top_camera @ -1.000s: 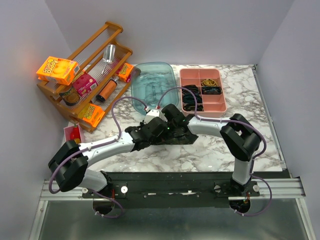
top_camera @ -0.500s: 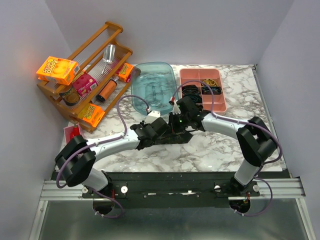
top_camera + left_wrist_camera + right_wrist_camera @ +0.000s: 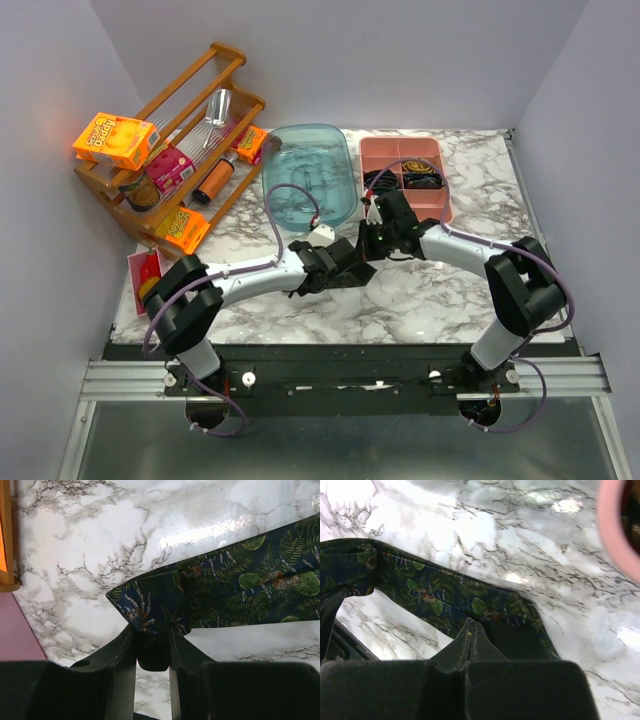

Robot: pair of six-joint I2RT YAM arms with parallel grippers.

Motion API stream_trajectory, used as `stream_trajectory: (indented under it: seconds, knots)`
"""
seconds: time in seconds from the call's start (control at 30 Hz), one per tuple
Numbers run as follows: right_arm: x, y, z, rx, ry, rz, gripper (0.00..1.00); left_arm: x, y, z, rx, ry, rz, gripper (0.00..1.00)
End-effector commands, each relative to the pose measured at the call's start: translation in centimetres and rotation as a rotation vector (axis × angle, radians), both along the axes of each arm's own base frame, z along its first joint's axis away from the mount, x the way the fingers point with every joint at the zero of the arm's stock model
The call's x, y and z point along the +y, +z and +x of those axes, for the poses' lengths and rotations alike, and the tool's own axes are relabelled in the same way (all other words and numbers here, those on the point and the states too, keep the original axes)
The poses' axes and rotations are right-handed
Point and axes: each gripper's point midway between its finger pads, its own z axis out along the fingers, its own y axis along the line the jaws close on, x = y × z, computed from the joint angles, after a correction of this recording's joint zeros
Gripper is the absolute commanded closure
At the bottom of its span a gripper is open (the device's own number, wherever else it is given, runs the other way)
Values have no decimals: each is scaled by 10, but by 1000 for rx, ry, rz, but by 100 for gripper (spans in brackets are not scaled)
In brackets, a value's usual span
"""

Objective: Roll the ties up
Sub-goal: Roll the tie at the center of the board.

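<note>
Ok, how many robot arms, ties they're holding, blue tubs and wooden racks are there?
Robot arms: 2, left arm and right arm
Tie held by the left arm: 1
Blue tub: 1
Wooden rack: 1
Total: 5

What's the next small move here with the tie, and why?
Probably let go of the tie's folded end with the left arm and grip it again to go on rolling. The left end effector pinches a folded end and the right end effector is shut and empty above the tie, with the fabric already laid straight on the marble table, so rolling likely just needs a new grip on that end.
</note>
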Motion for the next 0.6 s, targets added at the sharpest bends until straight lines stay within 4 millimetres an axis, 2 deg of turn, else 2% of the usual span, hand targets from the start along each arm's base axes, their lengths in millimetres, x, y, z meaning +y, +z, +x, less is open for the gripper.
stream_trajectory:
  seconds: [0.0, 0.13, 0.3, 0.5, 0.53, 0.57]
  knots:
    - [-13, 2, 3, -27, -20, -26, 99, -3, 3, 2, -12, -5, 91, 99]
    - [-17, -1, 2, -20, -26, -32, 99, -14, -6, 1, 8, -33, 174, 94]
    - [-21, -6, 0, -10, -29, -41, 99, -30, -12, 0, 13, -60, 194, 87]
    - [-21, -7, -1, -5, -29, -39, 99, -43, -18, -3, 25, -79, 135, 55]
    - [-21, -7, -1, -6, -26, -37, 99, -47, -16, -2, 17, -82, 109, 54]
    - [-21, -8, -1, -2, -25, -38, 99, -47, -16, -2, 16, -83, 101, 48]
